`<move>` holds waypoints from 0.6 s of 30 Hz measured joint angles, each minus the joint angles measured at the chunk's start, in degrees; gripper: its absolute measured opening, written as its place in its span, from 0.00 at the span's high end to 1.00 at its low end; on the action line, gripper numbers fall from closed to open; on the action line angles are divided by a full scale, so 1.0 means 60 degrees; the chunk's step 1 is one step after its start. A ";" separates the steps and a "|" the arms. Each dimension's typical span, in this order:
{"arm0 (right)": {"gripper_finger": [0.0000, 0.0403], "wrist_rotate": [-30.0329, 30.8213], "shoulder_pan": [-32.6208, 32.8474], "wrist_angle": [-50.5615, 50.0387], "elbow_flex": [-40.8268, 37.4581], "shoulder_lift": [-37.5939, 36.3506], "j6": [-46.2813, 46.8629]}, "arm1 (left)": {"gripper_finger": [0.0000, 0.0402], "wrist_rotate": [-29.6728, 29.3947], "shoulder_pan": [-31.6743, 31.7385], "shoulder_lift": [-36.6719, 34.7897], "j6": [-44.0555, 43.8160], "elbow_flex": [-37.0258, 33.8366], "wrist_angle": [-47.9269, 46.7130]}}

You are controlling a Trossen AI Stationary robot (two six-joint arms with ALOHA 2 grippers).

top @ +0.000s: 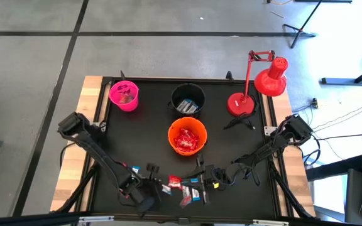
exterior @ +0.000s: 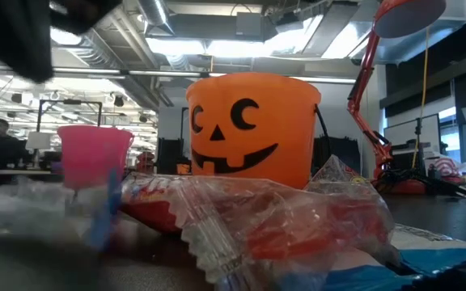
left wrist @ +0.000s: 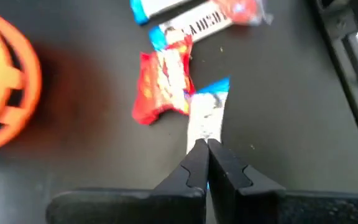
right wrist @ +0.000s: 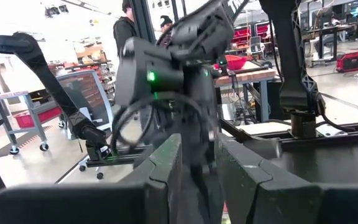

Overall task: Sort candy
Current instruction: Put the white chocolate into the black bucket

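Several wrapped sweets [top: 184, 191] lie on the black table top near its near edge; in the low view they are a heap of red packets in clear wrap [exterior: 257, 218]. My left gripper [top: 158, 188] is low over them and shut just above a narrow blue-and-white bar [left wrist: 207, 112], which has a red packet [left wrist: 163, 87] beside it. My right gripper [top: 200, 183] is just right of the heap, facing my left arm. In the right wrist view it [right wrist: 197, 165] is open with nothing between the fingers. My left gripper has its two closed fingertips over the near end of the blue-and-white bar. The fingers come from the table's left, slanting down, and lie along the bar. The bar's far, blue end [left wrist: 215, 86] reaches out beside the red packet. It rests on the table.
An orange pumpkin bucket [top: 186, 137] holding red packets stands just beyond the sweets. A black bucket [top: 188, 99] and a pink bucket [top: 124, 95] stand farther back. A red desk lamp [top: 256, 88] is at the far right. More sweets [top: 137, 169] lie right of my left gripper.
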 joint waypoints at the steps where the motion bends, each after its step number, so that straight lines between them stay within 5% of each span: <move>1: 0.76 0.0003 -0.0003 -0.0033 0.0000 0.0000 0.0023 | 1.00 -0.0191 -0.0050 -0.0140 -0.0003 0.0000 -0.0084; 7: 0.76 0.0568 -0.0001 -0.0841 0.0000 0.0000 0.0264 | 1.00 -0.0915 -0.0254 -0.0893 -0.0015 0.0018 -0.0124; 13: 0.76 0.0691 -0.0003 -0.0955 0.0000 0.0000 0.0431 | 0.99 -0.0083 -0.0190 -0.0632 -0.0067 0.0018 -0.0022; 18: 0.76 0.0688 0.0000 -0.0948 0.0000 0.0000 0.0431 | 0.88 0.0611 -0.0147 0.0083 0.0033 0.0018 0.0072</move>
